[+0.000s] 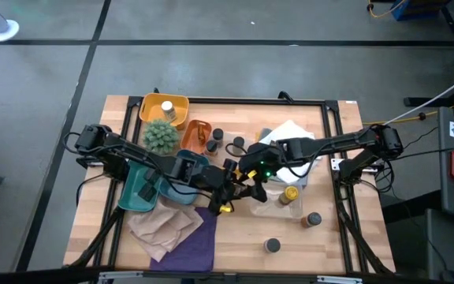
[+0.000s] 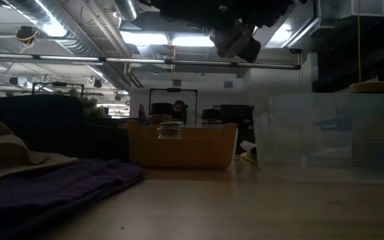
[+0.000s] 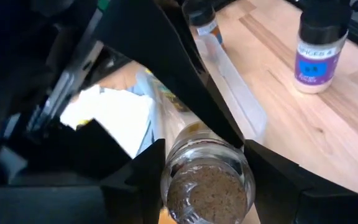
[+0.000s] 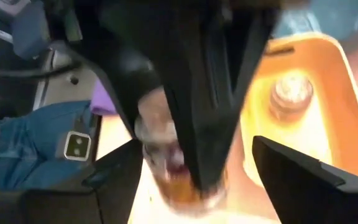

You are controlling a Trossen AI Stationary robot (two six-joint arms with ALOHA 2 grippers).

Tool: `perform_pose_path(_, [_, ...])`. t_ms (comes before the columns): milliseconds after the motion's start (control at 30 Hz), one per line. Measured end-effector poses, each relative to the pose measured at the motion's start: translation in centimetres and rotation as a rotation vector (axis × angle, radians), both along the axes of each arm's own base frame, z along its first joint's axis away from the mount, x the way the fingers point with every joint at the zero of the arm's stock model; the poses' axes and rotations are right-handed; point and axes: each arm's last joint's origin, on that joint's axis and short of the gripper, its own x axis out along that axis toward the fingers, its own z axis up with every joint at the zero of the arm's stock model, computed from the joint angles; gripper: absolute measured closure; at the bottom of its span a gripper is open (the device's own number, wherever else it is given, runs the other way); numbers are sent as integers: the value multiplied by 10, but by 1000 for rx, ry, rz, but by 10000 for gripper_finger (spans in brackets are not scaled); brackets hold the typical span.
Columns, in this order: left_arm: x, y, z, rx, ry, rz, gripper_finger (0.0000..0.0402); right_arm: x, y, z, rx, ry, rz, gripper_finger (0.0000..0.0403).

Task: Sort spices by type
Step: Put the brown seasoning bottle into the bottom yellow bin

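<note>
Both end effectors meet at mid-worktop (image 1: 353, 252), near the front. The left end effector (image 3: 207, 180) is clamped on a small clear glass spice jar of brown powder (image 3: 207, 186). The right end effector (image 4: 194, 180) has its fingers spread around a blurred jar, apparently the same one.

Judgement: this is a handover. The right fingers should close squarely on the jar before the left lets go.
</note>
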Motion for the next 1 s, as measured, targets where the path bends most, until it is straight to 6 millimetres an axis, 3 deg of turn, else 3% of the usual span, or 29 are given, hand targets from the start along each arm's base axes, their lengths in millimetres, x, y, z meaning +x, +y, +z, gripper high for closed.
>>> perform_pose_path(433, [-7, 1, -10, -71, 133, 62, 226, -20, -16, -16, -81, 262, -47, 111])
perform_pose_path(700, [-15, 10, -25, -125, 234, 155, 223, -20, -18, -18, -164, 272, -103, 111])
perform_pose_path(1000, [-16, 35, -42, -149, 252, 248, 222, -17, -18, -16, -165, 229, -110, 111])
